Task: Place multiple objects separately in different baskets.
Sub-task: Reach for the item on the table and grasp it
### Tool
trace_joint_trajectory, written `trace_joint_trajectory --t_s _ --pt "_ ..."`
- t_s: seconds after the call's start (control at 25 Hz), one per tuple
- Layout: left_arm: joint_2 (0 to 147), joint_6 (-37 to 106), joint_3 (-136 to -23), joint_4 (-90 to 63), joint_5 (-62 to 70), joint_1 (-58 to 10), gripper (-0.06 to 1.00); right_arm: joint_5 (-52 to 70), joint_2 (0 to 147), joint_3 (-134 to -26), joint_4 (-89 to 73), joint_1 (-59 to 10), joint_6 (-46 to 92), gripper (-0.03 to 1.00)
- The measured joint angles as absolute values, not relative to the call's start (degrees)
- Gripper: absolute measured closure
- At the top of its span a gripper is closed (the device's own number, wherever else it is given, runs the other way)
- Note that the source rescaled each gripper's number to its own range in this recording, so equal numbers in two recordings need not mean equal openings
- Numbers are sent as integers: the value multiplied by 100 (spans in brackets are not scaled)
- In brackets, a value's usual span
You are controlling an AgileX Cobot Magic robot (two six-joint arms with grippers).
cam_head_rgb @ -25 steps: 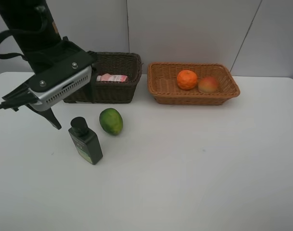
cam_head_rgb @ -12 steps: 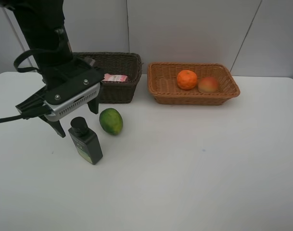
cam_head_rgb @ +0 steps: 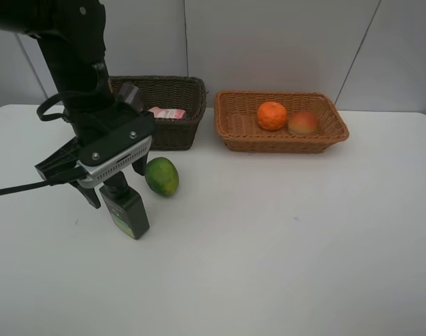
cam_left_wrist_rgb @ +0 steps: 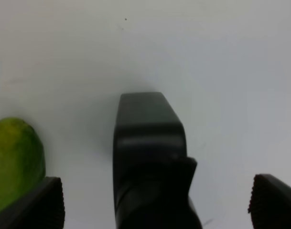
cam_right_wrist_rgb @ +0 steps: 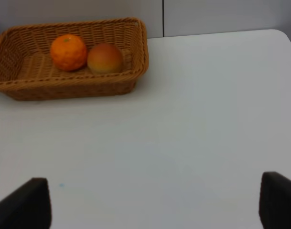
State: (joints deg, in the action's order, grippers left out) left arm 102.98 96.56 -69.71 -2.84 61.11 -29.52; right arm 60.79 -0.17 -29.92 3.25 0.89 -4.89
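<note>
Left gripper [cam_head_rgb: 115, 183] spread astride boxy dark green bottle [cam_head_rgb: 129, 213] at left, smooth oval green fruit [cam_head_rgb: 161, 176] beside, right gripper [cam_right_wrist_rgb: 150, 202] spread, woven tan basket [cam_head_rgb: 282, 145] upper right

deep woven wicker basket [cam_head_rgb: 172, 133]: dark brown
shallow woven wicker basket [cam_head_rgb: 282, 145]: light orange-tan
oval fruit [cam_head_rgb: 161, 176]: green
flat bottle [cam_head_rgb: 129, 218]: dark green

A lab test bench: bare white table [cam_head_rgb: 303, 266], plain grey wall panels [cam_head_rgb: 268, 42].
</note>
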Motion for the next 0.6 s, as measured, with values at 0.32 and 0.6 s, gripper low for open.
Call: trace_joint_trajectory --t_s 0.32,0.6 --pt "10427 9656 -6827 -272 5621 -2952 -5 6079 -17 -2992 325 89 -489 9" --pt "10612 9656 -6823 -286 5575 -2952 -5 6079 -17 -2992 325 89 -489 9"
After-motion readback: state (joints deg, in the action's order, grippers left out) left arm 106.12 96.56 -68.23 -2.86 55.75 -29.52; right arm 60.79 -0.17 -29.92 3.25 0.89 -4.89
